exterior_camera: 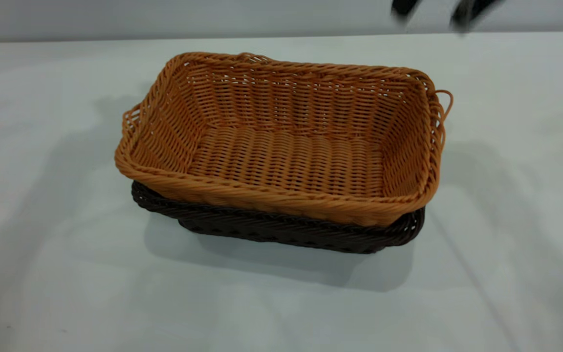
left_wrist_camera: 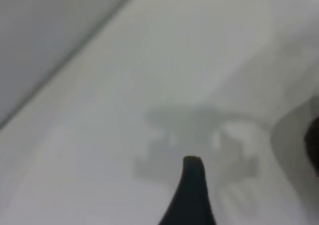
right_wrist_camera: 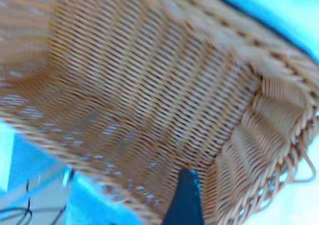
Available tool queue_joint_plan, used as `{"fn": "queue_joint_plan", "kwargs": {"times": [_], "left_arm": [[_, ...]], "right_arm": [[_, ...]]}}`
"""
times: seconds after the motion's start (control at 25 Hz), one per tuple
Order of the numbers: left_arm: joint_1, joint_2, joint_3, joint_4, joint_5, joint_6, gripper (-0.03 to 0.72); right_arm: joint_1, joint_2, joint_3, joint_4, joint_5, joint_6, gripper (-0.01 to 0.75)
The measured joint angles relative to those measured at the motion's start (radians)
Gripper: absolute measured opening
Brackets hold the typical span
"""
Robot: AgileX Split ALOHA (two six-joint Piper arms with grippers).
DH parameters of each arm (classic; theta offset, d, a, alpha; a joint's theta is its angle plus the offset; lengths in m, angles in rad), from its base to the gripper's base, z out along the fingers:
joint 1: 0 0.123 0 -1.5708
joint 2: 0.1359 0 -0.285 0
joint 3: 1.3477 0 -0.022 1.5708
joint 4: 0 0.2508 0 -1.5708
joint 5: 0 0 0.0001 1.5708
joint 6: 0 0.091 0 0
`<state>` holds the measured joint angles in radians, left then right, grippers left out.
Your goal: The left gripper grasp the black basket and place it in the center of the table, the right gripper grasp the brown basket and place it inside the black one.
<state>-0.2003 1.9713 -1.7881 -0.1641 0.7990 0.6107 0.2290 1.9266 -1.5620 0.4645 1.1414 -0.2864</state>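
The brown basket (exterior_camera: 281,142) sits nested inside the black basket (exterior_camera: 281,230) at the middle of the table (exterior_camera: 47,254). Only the black basket's near rim and lower wall show beneath it. My right gripper (exterior_camera: 435,12) hangs above and behind the baskets' right end, its two dark fingers apart and holding nothing. In the right wrist view one finger (right_wrist_camera: 184,200) shows over the brown basket's inside (right_wrist_camera: 139,85) near its looped end. My left gripper (left_wrist_camera: 251,170) is out of the exterior view. Its fingers (left_wrist_camera: 192,195) stand apart over bare table, empty.
The white tabletop (left_wrist_camera: 149,60) stretches on all sides of the baskets. Its far edge meets a grey wall (exterior_camera: 164,19) at the back. Shadows of the arms lie on the table to the left and right of the baskets.
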Motion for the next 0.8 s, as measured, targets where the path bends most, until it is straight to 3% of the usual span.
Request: {"fn": "queue_joint_plan", "kwargs": {"times": [0.44, 0.6, 0.8], "left_arm": [[0.008, -0.41, -0.002, 0.045, 0.363, -0.272, 0.58], [0.009, -0.526, -0.006, 0.078, 0.367, -0.381, 0.58], [0.009, -0.67, 0.049, 0.091, 0.367, -0.479, 0.58]], "right_arm": [[0.0, -0.549, -0.003, 0.047, 0.103, -0.012, 0.561], [0.0, -0.723, 0.044, 0.046, 0.113, -0.013, 0.561], [0.0, -0.933, 0.214, 0.048, 0.116, -0.011, 0.561]]}}
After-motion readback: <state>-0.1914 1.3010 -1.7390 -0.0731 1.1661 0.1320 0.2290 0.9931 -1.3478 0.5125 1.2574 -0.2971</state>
